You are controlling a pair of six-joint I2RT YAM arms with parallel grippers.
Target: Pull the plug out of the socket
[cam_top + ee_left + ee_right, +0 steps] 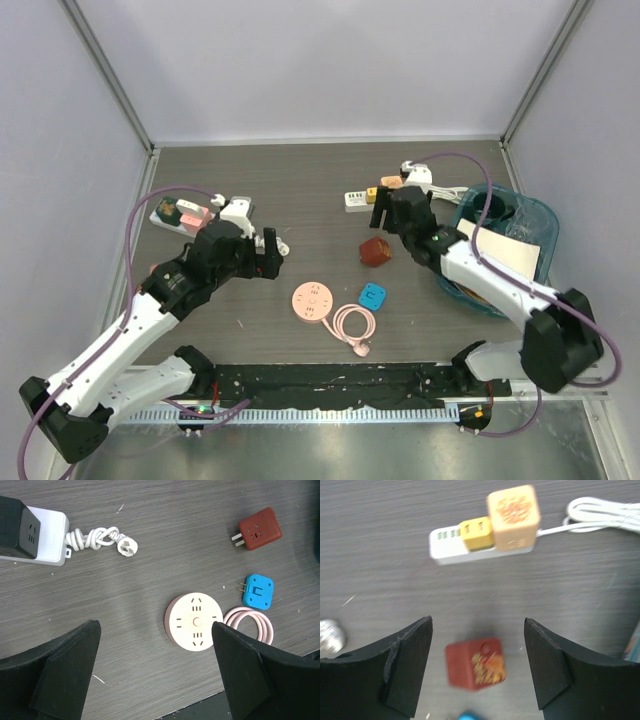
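Note:
A white power strip [450, 542] lies on the table with a yellow plug [476, 533] and an orange cube plug [514, 512] seated in it; the strip also shows at the back centre in the top view [354, 201]. My right gripper [477, 625] is open and empty, held above the table just in front of that strip, over a loose red cube plug [475, 664]. My left gripper [155, 626] is open and empty above the table left of centre [270, 252]. A second white strip [50, 535] carries a black cube plug [17, 527].
A round pink socket [195, 621] with its coiled pink cord [252, 625], a blue plug [258, 591] and the red cube plug [259, 528] lie mid-table. A knotted white cord [97, 539] lies by the left strip. A blue basket [530, 215] stands at the right.

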